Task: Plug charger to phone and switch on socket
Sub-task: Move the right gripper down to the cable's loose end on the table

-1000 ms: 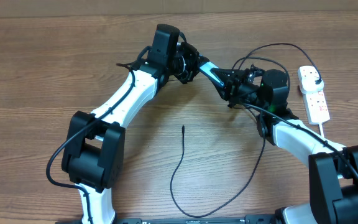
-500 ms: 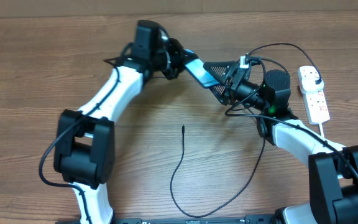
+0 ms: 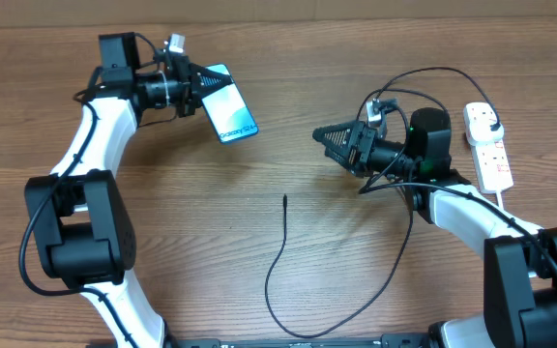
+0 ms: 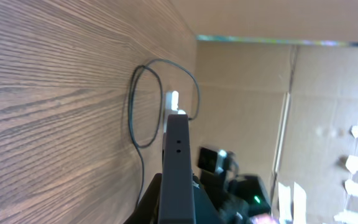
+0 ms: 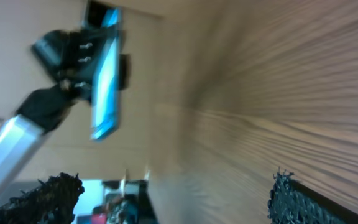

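Observation:
My left gripper (image 3: 196, 89) is shut on the phone (image 3: 228, 102) at the far left and holds it above the table, blue screen showing. The left wrist view shows the phone (image 4: 178, 163) edge-on between the jaws. In the right wrist view the phone (image 5: 106, 87) hangs ahead, apart from my fingers (image 5: 45, 200). My right gripper (image 3: 329, 138) stands open and empty, pointing left. The charger (image 3: 277, 259) lies loose on the table with its tip (image 3: 285, 199) free. Its black plug (image 3: 490, 118) sits in the socket (image 3: 491, 155) at the right edge.
The charger cable loops behind my right arm (image 3: 424, 82) and runs along the table's front. The socket's thick white cord (image 3: 507, 205) trails toward the right arm's base. A cardboard wall (image 4: 278, 93) stands beyond the table's far edge.
My right gripper has opened wide and moved a little toward the table's front. The left arm has swung far to the left, carrying the phone away from the right gripper. The charger has not moved.

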`<state>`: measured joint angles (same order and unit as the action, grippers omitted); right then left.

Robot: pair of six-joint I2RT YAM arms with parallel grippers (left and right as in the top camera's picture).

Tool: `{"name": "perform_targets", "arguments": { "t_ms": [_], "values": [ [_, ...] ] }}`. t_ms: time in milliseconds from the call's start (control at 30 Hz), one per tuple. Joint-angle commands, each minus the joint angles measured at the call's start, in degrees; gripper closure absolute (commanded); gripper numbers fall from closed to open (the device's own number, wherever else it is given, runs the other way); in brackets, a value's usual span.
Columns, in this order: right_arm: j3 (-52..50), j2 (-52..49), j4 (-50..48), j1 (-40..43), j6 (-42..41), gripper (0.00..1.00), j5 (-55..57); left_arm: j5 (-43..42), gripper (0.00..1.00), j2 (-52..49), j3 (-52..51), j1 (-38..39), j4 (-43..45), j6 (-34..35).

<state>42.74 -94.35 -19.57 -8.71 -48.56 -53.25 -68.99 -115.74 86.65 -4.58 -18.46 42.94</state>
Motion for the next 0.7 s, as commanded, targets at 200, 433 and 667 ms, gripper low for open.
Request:
{"name": "perform_targets", "arguments": {
  "t_ms": [200,433,667],
  "values": [
    [11.82,0.48,28.06,-4.28,16.44,0.0,19.3,-7.02,0.95,-0.13,0.09,-0.7,-0.42,-5.73],
    [26.23,0.46,51.6,-17.53,20.31,0.0,45.4,-6.6,0.96,-0.11,0.09,-0.76,-0.39,-5.73],
    [25.59,-0.04,59.08,-26.45,18.25,0.0,55.76,-4.46,0.96,-0.11,0.09,-0.76,-0.42,-5.73]
  ]
}}
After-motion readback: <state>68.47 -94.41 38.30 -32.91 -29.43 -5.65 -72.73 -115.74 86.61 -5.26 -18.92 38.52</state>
